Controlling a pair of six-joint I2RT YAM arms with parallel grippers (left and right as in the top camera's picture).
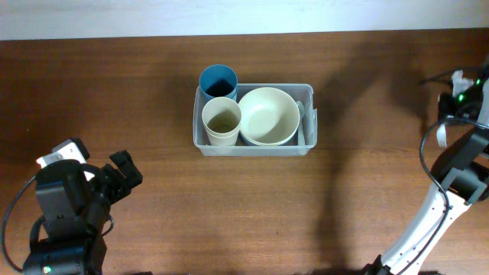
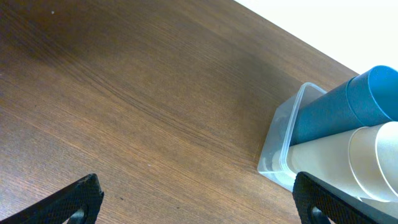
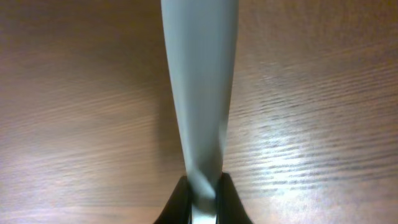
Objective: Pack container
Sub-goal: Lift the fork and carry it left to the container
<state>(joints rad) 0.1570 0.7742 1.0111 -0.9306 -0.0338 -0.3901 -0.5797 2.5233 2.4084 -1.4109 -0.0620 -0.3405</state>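
Note:
The clear rectangular container [image 1: 252, 150] stands at the table's middle. It holds a blue cup [image 1: 218, 80], a cream cup [image 1: 221, 121], a cream bowl [image 1: 268, 114] and a grey utensil [image 1: 301, 114] along its right wall. My left gripper [image 1: 121, 174] is open and empty at the front left, well away from the container. In the left wrist view [image 2: 199, 202] its fingers frame bare table, with the container's corner [image 2: 280, 140], the blue cup [image 2: 348, 106] and the cream cup [image 2: 336, 155] at the right. My right gripper [image 3: 203, 193] is shut on a flat pale grey strip [image 3: 199, 81] above the table.
The right arm [image 1: 458, 99] stands at the table's far right edge with black cables looping beside it. The brown wooden table [image 1: 153, 92] runs to a pale wall at the back.

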